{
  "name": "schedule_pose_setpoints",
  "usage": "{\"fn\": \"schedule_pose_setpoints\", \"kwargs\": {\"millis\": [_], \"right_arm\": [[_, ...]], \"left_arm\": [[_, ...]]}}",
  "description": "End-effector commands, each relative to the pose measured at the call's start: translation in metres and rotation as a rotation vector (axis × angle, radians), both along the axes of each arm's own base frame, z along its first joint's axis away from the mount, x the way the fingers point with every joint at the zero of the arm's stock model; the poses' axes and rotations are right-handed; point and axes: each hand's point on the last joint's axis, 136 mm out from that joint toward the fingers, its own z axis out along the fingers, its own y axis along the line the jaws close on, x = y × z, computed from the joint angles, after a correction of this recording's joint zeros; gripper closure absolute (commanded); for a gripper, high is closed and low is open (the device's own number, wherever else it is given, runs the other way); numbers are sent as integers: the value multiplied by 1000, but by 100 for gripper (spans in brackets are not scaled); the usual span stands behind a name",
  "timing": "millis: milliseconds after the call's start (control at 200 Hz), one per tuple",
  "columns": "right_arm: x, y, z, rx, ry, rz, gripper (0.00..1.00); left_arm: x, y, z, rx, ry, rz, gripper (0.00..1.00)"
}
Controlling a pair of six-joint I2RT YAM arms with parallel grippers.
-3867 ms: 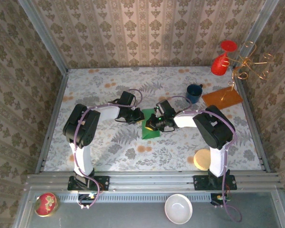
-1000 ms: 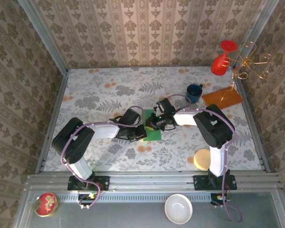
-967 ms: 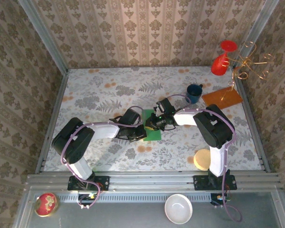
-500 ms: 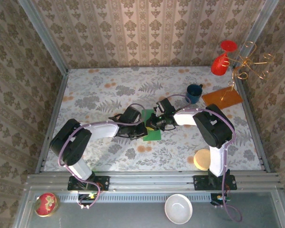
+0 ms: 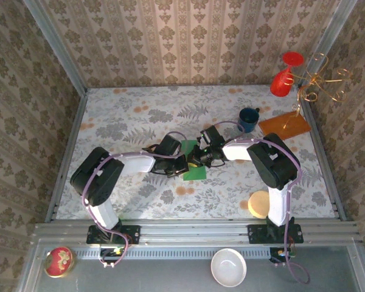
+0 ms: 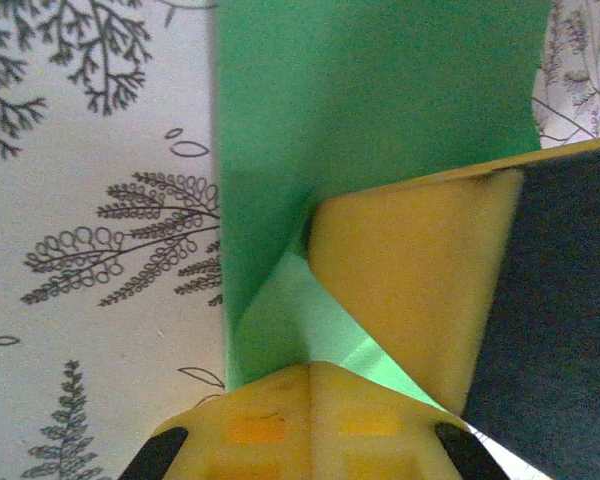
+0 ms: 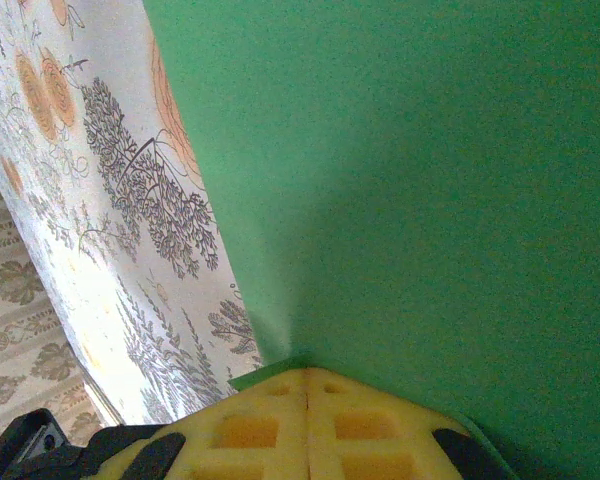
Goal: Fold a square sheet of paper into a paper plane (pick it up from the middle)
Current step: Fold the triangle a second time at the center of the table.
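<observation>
Wide floral worktop [image 5: 121, 121], and at its centre one square sheet of paper [image 5: 196, 173]: bright green, plain, partly folded into a narrow strip. The left wrist view shows a paler flap creased up along one edge. Its long axis runs far to near, with the near end drifting slightly right and no clear tip. Far right are one orange-brown board [image 5: 284, 126] and one blue mug [image 5: 249, 118]. There are two claws. The left claw [image 5: 182, 164] is pinched tight on the sheet's left side, and the right claw [image 5: 196, 159] is clamped on it just opposite.
</observation>
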Motion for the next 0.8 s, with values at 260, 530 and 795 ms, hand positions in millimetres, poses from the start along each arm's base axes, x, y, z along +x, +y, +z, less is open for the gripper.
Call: {"fn": "schedule_pose_setpoints", "kwargs": {"millis": [260,530,795], "right_arm": [[20,-22,45,-10,-81,-23,82],[-7,-40,24,-76,-61,14,90],[-27,-27,11,-66,-21,91,94]], "left_arm": [[-12,25,-26,92,84,48,94],[-12,23,-26,86,90,42,94],[-11,25,-26,93,97,48,94]]}}
